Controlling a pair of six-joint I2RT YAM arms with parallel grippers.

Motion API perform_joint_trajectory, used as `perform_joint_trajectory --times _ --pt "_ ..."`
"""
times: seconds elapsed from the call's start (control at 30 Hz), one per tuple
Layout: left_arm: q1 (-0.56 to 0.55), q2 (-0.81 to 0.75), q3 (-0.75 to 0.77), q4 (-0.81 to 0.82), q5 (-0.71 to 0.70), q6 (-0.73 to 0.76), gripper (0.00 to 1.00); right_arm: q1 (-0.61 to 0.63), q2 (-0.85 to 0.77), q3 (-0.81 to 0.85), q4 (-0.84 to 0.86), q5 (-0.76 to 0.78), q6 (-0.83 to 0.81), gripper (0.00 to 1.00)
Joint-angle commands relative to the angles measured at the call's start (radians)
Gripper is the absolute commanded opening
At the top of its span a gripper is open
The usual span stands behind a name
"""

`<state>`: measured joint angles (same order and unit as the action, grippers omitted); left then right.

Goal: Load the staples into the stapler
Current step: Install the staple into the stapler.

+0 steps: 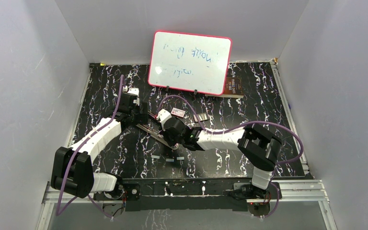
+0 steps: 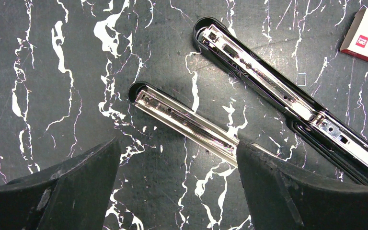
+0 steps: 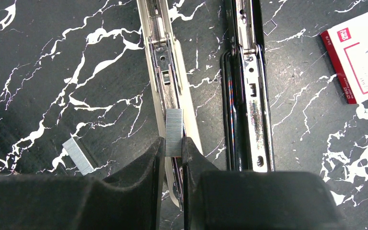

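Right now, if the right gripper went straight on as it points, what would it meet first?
Likely the stapler: its open rail lies just beyond the staples in the right gripper; depth unclear.

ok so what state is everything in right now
stapler: hinged open, both halves laid out flat, rails exposed
held staple strip: pinched, over one rail
loose staple strip: lying free on the table
staple box: lying flat, open or closed unclear
whiteboard: propped up, written on
left gripper: jaws wide open, empty
right gripper: jaws shut on the held staple strip
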<state>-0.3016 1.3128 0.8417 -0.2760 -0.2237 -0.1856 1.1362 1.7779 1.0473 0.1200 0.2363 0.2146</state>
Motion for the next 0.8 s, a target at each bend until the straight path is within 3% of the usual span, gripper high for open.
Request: perform_joint_trajectory --times 0.0,0.77 --pt "-0.002 -0.017 -0.009 0.001 0.007 0.008 0.89 0.0 0.013 0.054 0.001 0.006 -0.003 0.0" --pt "-0.008 -0.023 -0.012 0.001 0.006 0.011 0.89 0.0 0.027 0.082 -0.089 -0.018 -0.011 0.0"
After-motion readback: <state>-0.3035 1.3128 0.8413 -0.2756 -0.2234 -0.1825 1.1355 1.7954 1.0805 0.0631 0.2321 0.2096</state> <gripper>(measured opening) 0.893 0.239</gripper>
